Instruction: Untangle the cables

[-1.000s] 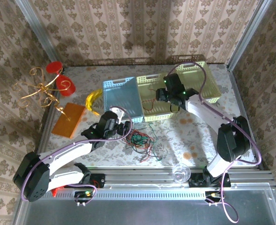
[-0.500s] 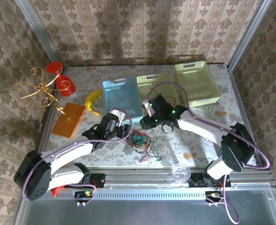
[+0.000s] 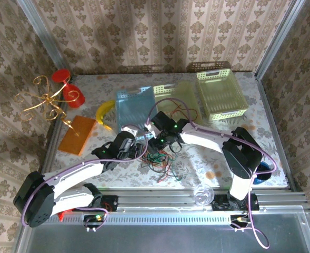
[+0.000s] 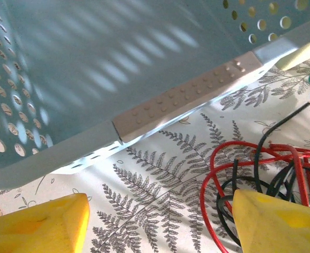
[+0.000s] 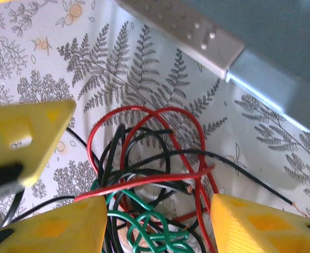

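Note:
The cables (image 3: 158,158) are thin red, black and green wires in one tangled heap on the fern-print table, just in front of the blue basket. My left gripper (image 3: 139,144) is at the heap's left edge. In the left wrist view it (image 4: 160,226) is open over bare cloth, with red and black loops (image 4: 260,168) against its right finger. My right gripper (image 3: 162,139) hangs over the heap's far side. In the right wrist view it (image 5: 157,226) is open, with red, black and green strands (image 5: 144,174) lying between its yellow fingers (image 5: 55,226). Nothing is gripped.
The blue basket (image 3: 136,108) stands just behind both grippers, its rim (image 4: 186,100) close in the left wrist view. Two yellow-green baskets (image 3: 220,92) sit at the back right. A banana (image 3: 105,112), orange block (image 3: 77,134), red cups (image 3: 73,97) and gold wire stand (image 3: 44,97) are at the left.
My right arm has swung from the yellow-green basket at the back down to the cable heap. My left gripper has edged slightly down toward the heap.

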`<state>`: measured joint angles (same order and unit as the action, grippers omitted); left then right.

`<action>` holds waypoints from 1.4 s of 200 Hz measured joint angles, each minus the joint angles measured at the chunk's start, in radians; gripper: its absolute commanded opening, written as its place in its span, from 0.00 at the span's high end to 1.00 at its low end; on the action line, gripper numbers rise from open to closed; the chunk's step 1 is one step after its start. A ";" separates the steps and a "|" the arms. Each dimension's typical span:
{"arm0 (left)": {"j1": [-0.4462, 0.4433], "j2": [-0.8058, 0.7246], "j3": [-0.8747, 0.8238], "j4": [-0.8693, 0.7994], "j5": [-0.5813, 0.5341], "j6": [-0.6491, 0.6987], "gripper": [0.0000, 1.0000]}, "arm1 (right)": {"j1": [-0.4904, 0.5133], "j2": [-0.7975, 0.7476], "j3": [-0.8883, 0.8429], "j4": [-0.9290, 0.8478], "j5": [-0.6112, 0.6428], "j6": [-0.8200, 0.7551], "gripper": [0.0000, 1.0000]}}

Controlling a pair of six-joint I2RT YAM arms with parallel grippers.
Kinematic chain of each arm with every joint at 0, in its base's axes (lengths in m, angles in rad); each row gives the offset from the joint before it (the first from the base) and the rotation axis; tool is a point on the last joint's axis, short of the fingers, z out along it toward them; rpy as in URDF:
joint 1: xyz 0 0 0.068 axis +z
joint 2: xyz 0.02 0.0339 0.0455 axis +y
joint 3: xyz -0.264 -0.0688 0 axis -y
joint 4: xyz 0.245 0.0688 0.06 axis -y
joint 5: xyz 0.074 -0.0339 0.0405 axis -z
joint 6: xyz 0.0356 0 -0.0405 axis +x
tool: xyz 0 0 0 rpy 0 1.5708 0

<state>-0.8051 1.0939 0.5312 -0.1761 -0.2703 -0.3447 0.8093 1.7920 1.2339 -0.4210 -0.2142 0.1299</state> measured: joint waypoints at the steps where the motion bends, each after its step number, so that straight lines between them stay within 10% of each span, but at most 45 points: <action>1: 0.000 0.000 0.000 0.000 0.000 0.000 0.27 | 0.000 0.000 0.000 -0.001 0.000 0.000 0.44; 100: -0.090 0.140 0.040 0.050 0.127 0.120 0.27 | -0.059 -0.203 -0.243 -0.031 0.047 0.032 0.55; 280: -0.125 0.215 0.051 0.110 0.113 0.143 0.27 | -0.111 -0.107 -0.278 0.013 0.018 0.083 0.67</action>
<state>-0.9298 1.3087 0.5819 -0.0658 -0.1577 -0.2012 0.6983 1.6848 0.9554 -0.4080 -0.1963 0.2127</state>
